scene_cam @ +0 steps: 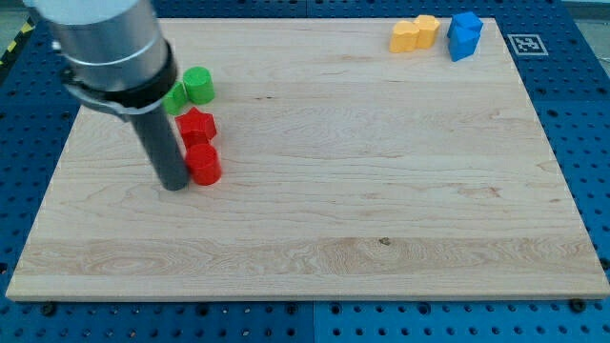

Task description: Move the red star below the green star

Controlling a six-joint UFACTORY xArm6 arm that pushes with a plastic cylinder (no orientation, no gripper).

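Observation:
The red star (197,125) lies at the board's upper left. The green star (174,98) sits just above and left of it, mostly hidden behind my rod. A green cylinder (199,85) stands above the red star. A red cylinder (204,164) stands just below the red star, touching it. My tip (175,185) rests on the board at the left side of the red cylinder, touching or almost touching it, below and left of the red star.
Two yellow blocks (414,33) and two blue blocks (464,35) lie near the board's top right corner. The wooden board (362,191) lies on a blue perforated table. A marker tag (526,44) is at the top right.

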